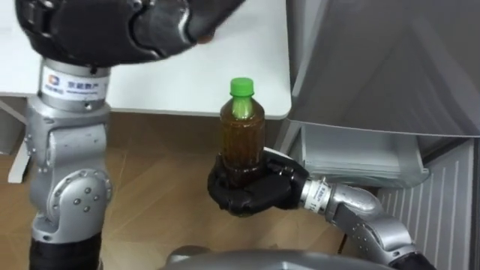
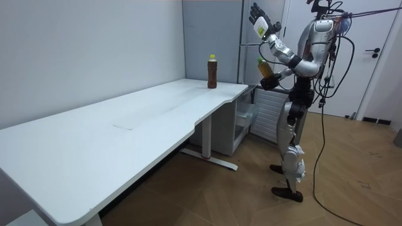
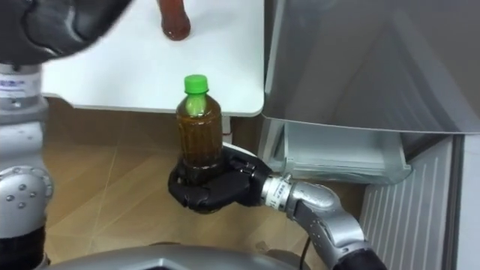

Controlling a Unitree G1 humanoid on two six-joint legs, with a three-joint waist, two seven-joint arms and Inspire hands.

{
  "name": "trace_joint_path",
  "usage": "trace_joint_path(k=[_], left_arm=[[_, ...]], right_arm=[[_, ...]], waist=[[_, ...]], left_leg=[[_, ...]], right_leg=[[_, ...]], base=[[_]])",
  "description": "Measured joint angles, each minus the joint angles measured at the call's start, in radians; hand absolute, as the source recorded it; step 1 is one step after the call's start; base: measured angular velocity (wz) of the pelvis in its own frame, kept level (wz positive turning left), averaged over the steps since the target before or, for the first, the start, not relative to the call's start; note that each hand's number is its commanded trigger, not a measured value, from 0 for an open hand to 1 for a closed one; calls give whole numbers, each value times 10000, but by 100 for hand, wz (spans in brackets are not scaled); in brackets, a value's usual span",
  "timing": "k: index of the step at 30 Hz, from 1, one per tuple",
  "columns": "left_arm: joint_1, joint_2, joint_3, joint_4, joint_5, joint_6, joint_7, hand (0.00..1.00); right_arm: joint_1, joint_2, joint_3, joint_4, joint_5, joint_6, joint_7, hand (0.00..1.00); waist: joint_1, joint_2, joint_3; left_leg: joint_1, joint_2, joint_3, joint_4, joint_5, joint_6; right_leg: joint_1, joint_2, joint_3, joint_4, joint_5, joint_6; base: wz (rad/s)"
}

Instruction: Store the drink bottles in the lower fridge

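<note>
Bottle (image 1: pixel 241 131): green cap, amber-brown drink up to the neck, upright just off the table (image 1: pixel 255 75) corner, beside the fridge (image 1: pixel 375 82). Right hand (image 1: pixel 249 191) fingers curl round its base. Left hand (image 2: pixel 256 14) raised above the table's end, fingers straight. Second bottle (image 2: pixel 212 71) stands on the table.

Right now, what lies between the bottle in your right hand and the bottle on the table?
Only bare tabletop, in the right eye view: nothing stands between the held bottle, gripped in the right hand, and the table bottle.

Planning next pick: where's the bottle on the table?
Room view: the yellow-capped bottle stands upright near the table's far corner, to the view's left of the right hand.
</note>
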Motion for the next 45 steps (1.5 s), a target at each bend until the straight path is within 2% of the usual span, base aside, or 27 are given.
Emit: trace_joint_path(k=[3,5,9,11,12,14,15,17,20,23,27,30,32,33,35,39,42,45], left_arm=[[-4,-5,728,-284,74,-373,413,0],[-2,-51,1391,-294,506,-641,765,0],[4,-69,2206,-291,724,-778,1516,0],[27,-71,2726,-291,1114,-947,2181,0],[37,-71,2866,-291,1158,-979,2365,0],[98,-72,3506,-275,1505,-1058,3230,0],[136,-77,3634,-272,1608,-1100,3465,0],[474,-167,4199,-189,1839,-1313,4459,0],[810,-172,4896,515,1918,-1483,5653,0],[1251,-182,5154,1457,2075,-1497,6884,0],[1478,-183,4947,3157,1973,-1432,7981,0],[1601,-179,4481,4825,1120,-1348,8499,0],[1933,-192,4003,6311,328,-1178,8715,0],[2052,-199,3861,6619,98,-1104,8721,0],[2267,-304,3256,7635,-549,-839,8944,0],[2193,-325,2268,9128,-756,-525,9051,0],[2216,-324,1699,10200,-781,-287,8988,0],[2101,-235,965,12008,-823,-215,8284,0]], right_arm=[[261,2,-367,-1,-135,-1,51,100],[524,90,-784,-98,-292,-1,47,100],[850,102,-1127,-548,-437,-66,54,100],[1061,168,-1262,-865,-823,-82,63,100],[1124,178,-1299,-948,-902,-82,66,100],[1302,171,-1390,-1171,-1106,-82,203,100],[1307,173,-1391,-1171,-1150,-82,248,100],[1440,168,-1462,-1173,-1241,-81,255,100],[1595,176,-1557,-1173,-1250,-81,179,100],[1625,176,-1548,-1172,-1244,-54,-130,100],[1621,259,-1470,-1173,-1213,44,-569,100],[1570,271,-1210,-1174,-951,264,-997,100],[1550,392,-1129,-1174,-793,438,-1353,100],[1535,410,-1128,-1174,-759,454,-1403,100],[1404,530,-1127,-1173,-556,493,-1706,100],[1123,551,-1066,-1167,-326,621,-2106,100],[933,531,-1063,-1169,-311,714,-2311,100],[820,368,-1066,-1169,-20,713,-2685,100]], waist=[[202,2,3],[583,14,-9],[927,38,-7],[1041,152,23],[1077,133,6],[1270,222,23],[1272,231,15],[1511,263,-81],[1765,316,-115],[1883,251,-161],[1947,157,-158],[2030,93,-157],[2066,89,-157],[2047,69,-154],[1999,-48,-89],[1935,-86,-57],[1716,-52,-34],[1641,-35,-21]], left_leg=[[103,8,-7,-17,0,-1],[163,10,1,-74,0,-2],[198,2,-54,-32,1,-1],[262,-10,-215,-43,0,0],[272,-11,-230,-48,0,0],[307,-12,-275,-57,0,1],[307,-13,-287,-57,0,1],[309,-12,-279,-96,0,-1],[345,-32,-278,-155,49,-18],[361,-69,-280,-221,120,-19],[506,-101,-513,-234,124,-22],[532,-159,-546,-351,206,12],[699,-168,-441,-471,269,28],[713,-165,-394,-480,269,28],[703,-159,-390,-526,268,30],[666,-153,-359,-581,266,33],[667,-140,-273,-633,265,33],[681,-119,-141,-706,266,32]], right_leg=[[132,9,-47,-93,-2,-1],[146,28,14,-89,-14,4],[218,2,-92,-99,-14,4],[345,-21,-294,-113,-17,9],[364,-25,-320,-117,-17,10],[431,-34,-425,-150,-17,10],[439,-40,-459,-159,-17,10],[460,-43,-512,-166,-18,10],[462,-59,-532,-170,-22,3],[526,-73,-546,-290,-35,-22],[744,-104,-749,-436,-45,-12],[738,-164,-801,-413,-46,6],[765,-168,-723,-404,-32,16],[766,-164,-703,-406,-32,16],[799,-132,-567,-438,-19,28],[721,-116,-536,-433,-7,31],[657,-104,-530,-423,-6,29],[599,-80,-463,-435,-2,24]], base=[[1],[-6],[6],[16],[11],[6],[4],[0],[0],[5],[15],[5],[-12],[-12],[-7],[-4],[-5],[-10]])
